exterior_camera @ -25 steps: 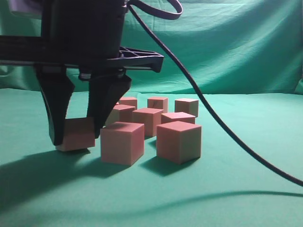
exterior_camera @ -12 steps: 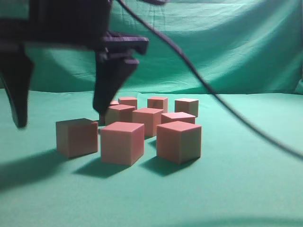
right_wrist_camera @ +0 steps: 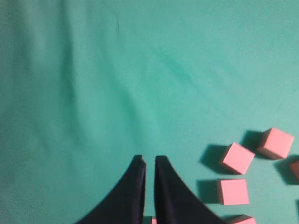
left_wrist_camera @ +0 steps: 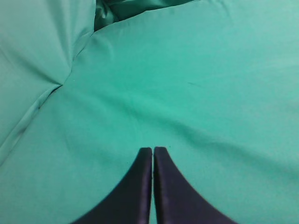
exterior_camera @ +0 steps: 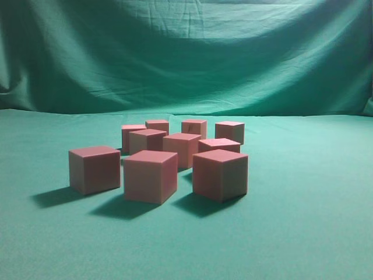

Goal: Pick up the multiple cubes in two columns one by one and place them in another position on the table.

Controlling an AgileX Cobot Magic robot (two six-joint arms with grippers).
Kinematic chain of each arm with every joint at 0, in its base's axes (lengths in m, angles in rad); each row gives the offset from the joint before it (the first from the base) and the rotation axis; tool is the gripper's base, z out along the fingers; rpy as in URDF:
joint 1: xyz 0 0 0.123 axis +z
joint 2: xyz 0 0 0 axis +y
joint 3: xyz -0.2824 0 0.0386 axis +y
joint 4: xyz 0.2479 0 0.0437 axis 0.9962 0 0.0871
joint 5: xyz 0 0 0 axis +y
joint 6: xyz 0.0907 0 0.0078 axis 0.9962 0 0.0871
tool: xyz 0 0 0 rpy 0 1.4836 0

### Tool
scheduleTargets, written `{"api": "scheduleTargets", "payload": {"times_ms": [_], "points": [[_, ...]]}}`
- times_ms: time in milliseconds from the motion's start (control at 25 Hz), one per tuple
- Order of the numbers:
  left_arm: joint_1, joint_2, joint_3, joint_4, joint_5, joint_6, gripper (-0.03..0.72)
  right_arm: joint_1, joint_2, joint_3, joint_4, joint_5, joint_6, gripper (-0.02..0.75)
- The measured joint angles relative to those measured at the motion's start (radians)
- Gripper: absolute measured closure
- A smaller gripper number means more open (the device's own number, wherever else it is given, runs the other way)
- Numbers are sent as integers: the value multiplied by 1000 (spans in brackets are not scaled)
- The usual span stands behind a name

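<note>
Two rear cubes (exterior_camera: 133,130) are partly hidden behind the nearer pinkish, sharp-edged ones; both grippers (left_wrist_camera: 153,150) (right_wrist_camera: 149,159) are seen pinched nearly closed, empty.

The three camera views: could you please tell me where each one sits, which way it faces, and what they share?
Exterior view: low, near table height, facing the cubes and draped backdrop; no robot shows.
Left wrist view: on the left arm, looking down at bare table; the left gripper is shut.
Right wrist view: on the right arm, looking down; the right gripper is nearly shut, empty.
Shared: exterior and right wrist views both show cubes.
</note>
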Motion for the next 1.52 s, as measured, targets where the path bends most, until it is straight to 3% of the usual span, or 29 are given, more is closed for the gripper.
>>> {"api": "scheduleTargets", "payload": {"times_ms": [40, 520, 800, 1080, 1280, 1520], "points": [[0, 0, 0, 0, 0, 0, 688, 0, -29, -4, 0, 4, 0, 738], [0, 0, 0, 0, 0, 0, 688, 0, -437, 36, 0, 100, -131, 738], [0, 0, 0, 0, 0, 0, 688, 0, -757, 310, 27, 72, -196, 738], [0, 0, 0, 0, 0, 0, 688, 0, -1075, 579, 179, 58, -302, 738], [0, 0, 0, 0, 0, 0, 688, 0, -1293, 702, 294, 58, -405, 738], [0, 0, 0, 0, 0, 0, 688, 0, -1458, 785, 329, 77, -418, 738]]}}
